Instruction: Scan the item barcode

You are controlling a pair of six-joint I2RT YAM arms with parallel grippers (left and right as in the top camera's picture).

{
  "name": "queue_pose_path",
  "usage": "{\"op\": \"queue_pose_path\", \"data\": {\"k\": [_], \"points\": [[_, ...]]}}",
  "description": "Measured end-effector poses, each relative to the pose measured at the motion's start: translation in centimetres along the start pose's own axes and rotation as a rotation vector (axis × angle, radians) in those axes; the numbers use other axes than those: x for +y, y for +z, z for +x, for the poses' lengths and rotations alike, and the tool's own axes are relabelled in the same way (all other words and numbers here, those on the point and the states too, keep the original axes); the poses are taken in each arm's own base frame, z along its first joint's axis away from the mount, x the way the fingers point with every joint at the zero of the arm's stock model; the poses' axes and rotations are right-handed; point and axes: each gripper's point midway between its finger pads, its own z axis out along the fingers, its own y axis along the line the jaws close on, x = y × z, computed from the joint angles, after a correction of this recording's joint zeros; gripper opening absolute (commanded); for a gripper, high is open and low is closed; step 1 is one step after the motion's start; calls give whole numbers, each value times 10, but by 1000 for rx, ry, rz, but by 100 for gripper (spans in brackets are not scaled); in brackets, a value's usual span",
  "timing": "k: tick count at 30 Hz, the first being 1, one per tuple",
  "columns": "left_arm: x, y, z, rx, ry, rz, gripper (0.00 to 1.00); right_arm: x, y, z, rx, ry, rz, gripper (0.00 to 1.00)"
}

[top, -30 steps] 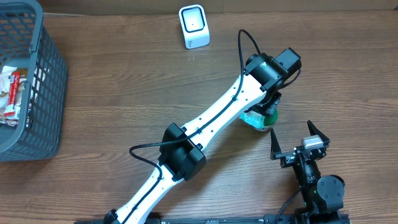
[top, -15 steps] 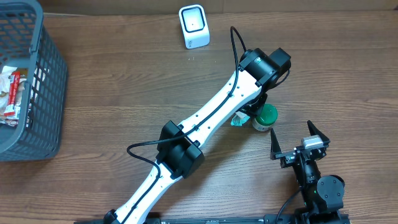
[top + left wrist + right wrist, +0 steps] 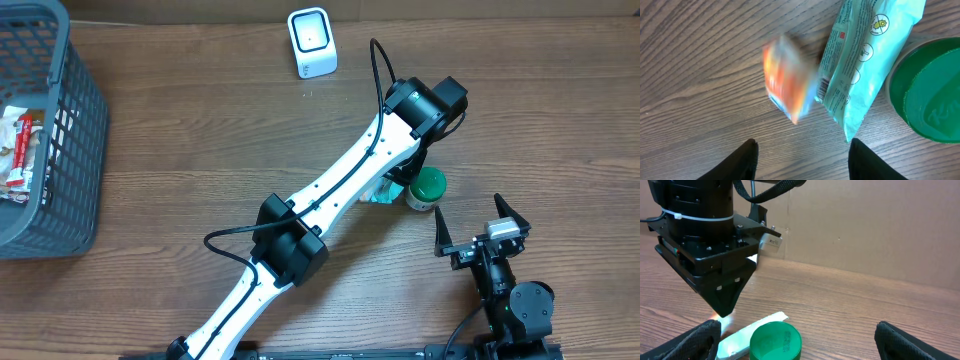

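A small orange-and-white packet (image 3: pixel 790 80) showed only as a blur, just left of a pale teal plastic pouch (image 3: pixel 865 55). The pouch lay flat, printed side up, just left of a green-lidded round jar (image 3: pixel 427 188). A white box-shaped barcode scanner (image 3: pixel 312 42) stood upright, well apart, at the far edge.

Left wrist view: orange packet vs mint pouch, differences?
The orange packet is motion-blurred, print unreadable; the mint pouch is sharp, icons legible. The packet looks shorter; the pouch is longer and lies beside the green lid. Both are ahead of the open left gripper, neither gripped.
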Motion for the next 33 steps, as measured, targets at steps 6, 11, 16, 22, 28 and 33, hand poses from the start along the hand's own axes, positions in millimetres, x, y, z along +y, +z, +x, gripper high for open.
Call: {"op": "queue_pose_path", "data": {"k": [6,11,16,22,28,33], "points": [[1,0,0,-2,0,-4,58,0,0,0,1,0,0,100],[4,1,-10,-29,-20,5,55,0,0,0,0,-1,0,100],[11,2,-25,-69,-58,22,44,0,0,0,0,0,0,100],[8,6,-32,-92,-65,38,39,0,0,0,1,0,0,100],[-14,6,-28,-94,-33,74,38,0,0,0,0,0,0,100],[-31,6,-21,-83,-5,105,38,0,0,0,0,-1,0,100]]}}
